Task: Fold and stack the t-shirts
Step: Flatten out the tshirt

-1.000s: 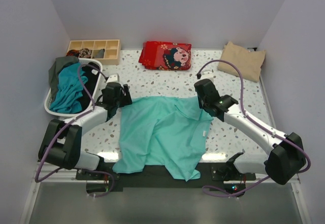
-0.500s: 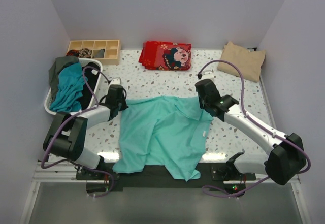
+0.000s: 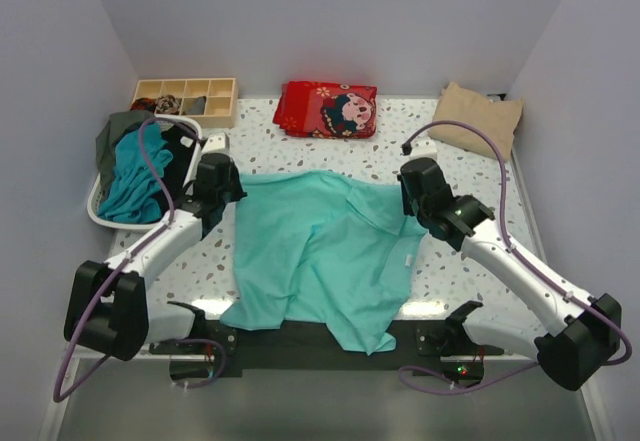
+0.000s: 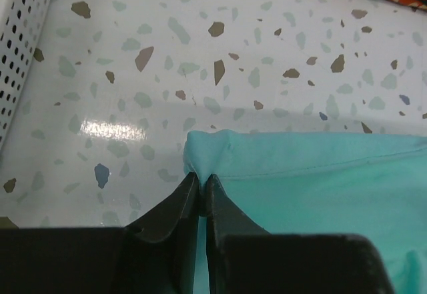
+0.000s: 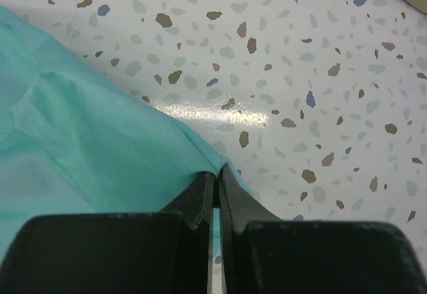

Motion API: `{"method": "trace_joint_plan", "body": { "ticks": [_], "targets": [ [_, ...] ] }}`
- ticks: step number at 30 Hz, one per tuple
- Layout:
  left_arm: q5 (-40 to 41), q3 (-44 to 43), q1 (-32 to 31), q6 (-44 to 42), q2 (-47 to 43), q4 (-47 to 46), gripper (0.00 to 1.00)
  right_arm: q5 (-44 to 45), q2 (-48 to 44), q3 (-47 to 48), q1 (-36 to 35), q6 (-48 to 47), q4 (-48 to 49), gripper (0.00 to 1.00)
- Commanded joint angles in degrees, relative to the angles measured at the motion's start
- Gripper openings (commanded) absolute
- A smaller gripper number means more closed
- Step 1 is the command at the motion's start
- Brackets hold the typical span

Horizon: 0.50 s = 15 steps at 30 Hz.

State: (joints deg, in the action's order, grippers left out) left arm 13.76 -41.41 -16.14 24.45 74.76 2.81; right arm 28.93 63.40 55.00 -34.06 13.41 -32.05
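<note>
as the mint t-shirt (image 3: 320, 251) spreads between them, left tool (image 4: 200, 179) and right tool (image 5: 217, 172) clamp its corners.

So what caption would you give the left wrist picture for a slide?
Left claw pinching a corner of the turquoise t-shirt on the speckled table.

Bright, even overhead light; glare patches on the table (image 4: 113, 129).

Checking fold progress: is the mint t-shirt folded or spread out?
Mostly spread out, not folded: the mint t-shirt lies open across the table, its far corners pinched by the left tool and right tool.
</note>
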Motion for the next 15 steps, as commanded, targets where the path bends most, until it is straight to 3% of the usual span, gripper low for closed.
{"method": "trace_joint_plan", "body": {
  "ticks": [1,2,9,11,15],
  "targets": [
    [1.4,-2.0,0.1,-1.5,-3.7,1.8,0.10,0.6,-1.5,2.0,0.2,0.0,-0.7,0.00],
    [1.0,-1.8,0.1,-1.6,-3.7,1.7,0.00,0.6,-1.7,2.0,0.1,0.1,-0.6,0.00],
    [-0.4,-1.0,0.1,-1.2,-3.7,1.1,0.01,0.6,-2.1,2.7,0.1,-0.1,-1.3,0.00],
    [-1.2,-1.0,0.0,-1.7,-3.9,0.8,0.06,0.6,-2.2,2.9,0.1,-0.2,-1.6,0.00],
    [-1.9,0.4,0.0,-1.2,-5.9,-0.5,0.00,0.6,-2.4,3.1,0.1,-0.1,-1.8,0.00]
  ]
}}
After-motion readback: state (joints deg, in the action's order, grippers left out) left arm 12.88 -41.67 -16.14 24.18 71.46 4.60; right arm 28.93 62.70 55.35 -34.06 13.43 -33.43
